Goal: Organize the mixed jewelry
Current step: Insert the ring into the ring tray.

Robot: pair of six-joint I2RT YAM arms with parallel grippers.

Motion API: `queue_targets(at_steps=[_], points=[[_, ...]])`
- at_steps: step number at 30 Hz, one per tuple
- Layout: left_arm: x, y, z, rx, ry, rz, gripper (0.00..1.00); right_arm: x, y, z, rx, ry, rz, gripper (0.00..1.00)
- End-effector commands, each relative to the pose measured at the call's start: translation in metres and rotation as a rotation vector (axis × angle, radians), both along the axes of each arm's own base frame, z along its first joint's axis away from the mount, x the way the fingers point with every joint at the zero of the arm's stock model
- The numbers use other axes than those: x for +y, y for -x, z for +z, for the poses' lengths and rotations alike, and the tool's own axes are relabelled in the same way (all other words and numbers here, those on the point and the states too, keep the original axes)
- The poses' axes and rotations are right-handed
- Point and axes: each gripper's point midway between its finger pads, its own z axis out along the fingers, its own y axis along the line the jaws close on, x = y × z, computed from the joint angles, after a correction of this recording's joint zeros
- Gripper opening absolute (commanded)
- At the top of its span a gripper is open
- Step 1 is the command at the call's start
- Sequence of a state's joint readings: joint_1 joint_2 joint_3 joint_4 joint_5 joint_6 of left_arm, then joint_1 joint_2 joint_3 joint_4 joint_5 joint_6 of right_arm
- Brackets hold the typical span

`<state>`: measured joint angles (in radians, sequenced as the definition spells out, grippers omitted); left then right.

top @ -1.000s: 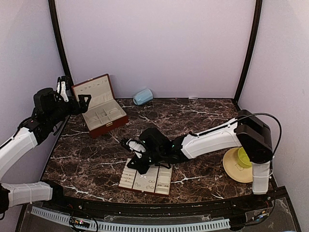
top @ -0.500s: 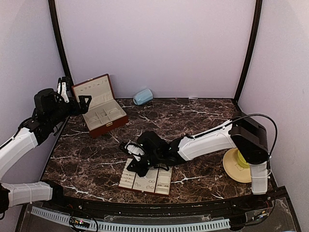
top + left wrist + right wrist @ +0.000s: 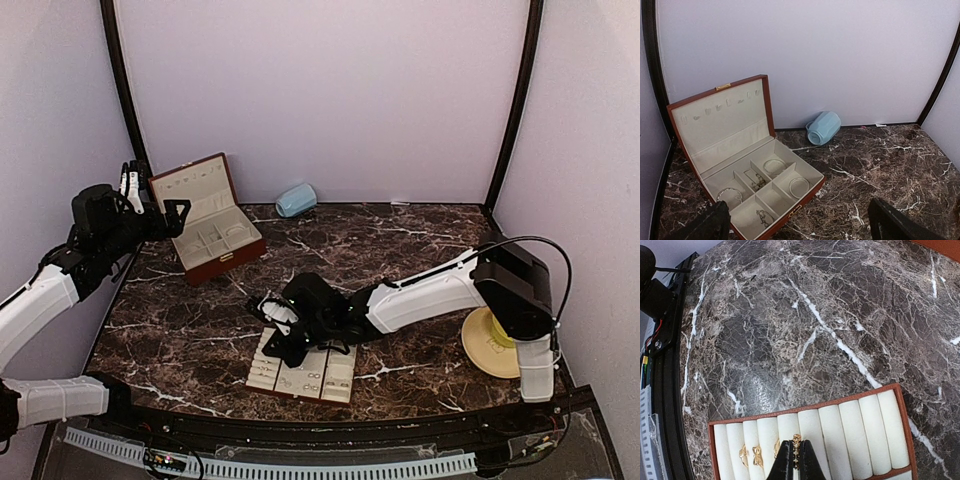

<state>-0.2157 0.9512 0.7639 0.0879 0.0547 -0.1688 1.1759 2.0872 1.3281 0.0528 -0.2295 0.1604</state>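
Gold earring (image 3: 796,446), lower part perhaps hidden

Left hand (image 3: 150,205) raised, spread wide; right hand (image 3: 794,466) pinched, low.

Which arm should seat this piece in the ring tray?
Right. The right gripper is shut on a gold jewelry piece directly over the tray's cream rolls. The left gripper hangs open, far off beside the jewelry box.

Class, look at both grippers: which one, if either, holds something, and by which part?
The right gripper pinches a small gold jewelry piece by its lower end, over the ring tray. The left gripper is open, holding nothing.
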Motion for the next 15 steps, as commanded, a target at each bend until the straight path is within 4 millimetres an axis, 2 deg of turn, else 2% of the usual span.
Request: queue_targets(at_steps=[1,15], points=[[-0.0008,0.0011,0.0009,-0.014,-0.005,-0.014,0.99,0.0074,0.0055,-0.0021,-0.005,-0.008,0.026,0.0],[-0.0016,0.002,0.002,-0.022,-0.009,-0.021,0.99,0.0048,0.0101,-0.0075,-0.005,0.018,0.063,0.0]])
